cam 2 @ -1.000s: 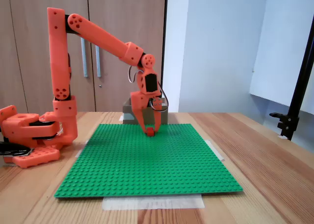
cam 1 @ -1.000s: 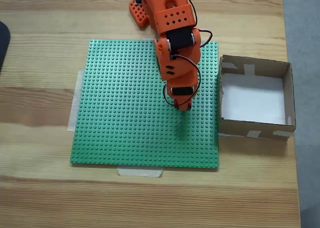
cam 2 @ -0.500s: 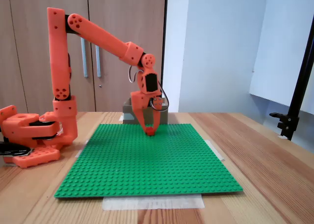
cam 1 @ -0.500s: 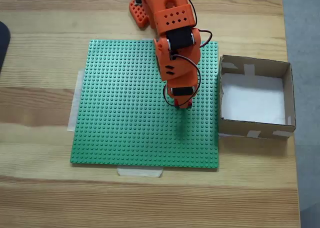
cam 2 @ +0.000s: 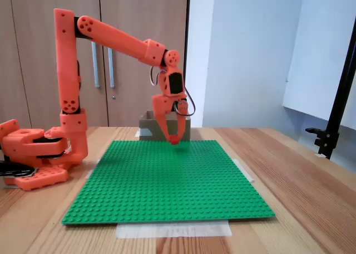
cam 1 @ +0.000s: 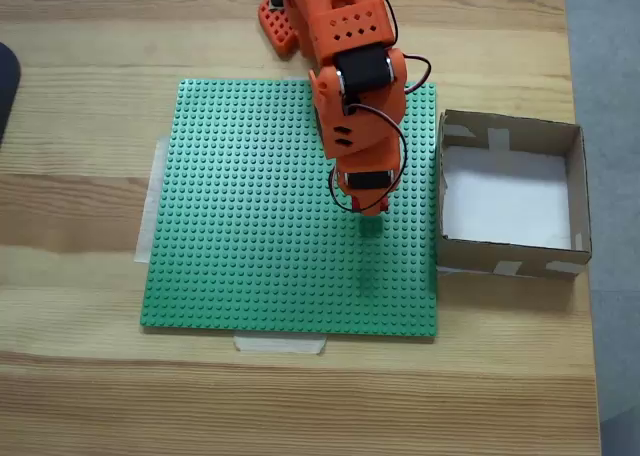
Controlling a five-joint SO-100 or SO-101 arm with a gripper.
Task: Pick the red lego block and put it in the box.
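Lifted since earlier: small red plastic lego block (cam 2: 174,139) clamped between orange fingers (cam 2: 167,130), clear above green studded baseplate (cam 2: 167,181); brown cardboard box (cam 1: 576,186) beside, apart.

wooden table (cam 2: 311,170), wooden cupboard doors (cam 2: 139,20) behind, pale blue wall (cam 2: 245,53), black stand (cam 2: 339,109) at right

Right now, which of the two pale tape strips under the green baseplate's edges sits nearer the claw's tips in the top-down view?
Neither is close, but the bottom-edge strip is nearer the claw; the left-edge strip lies farther.
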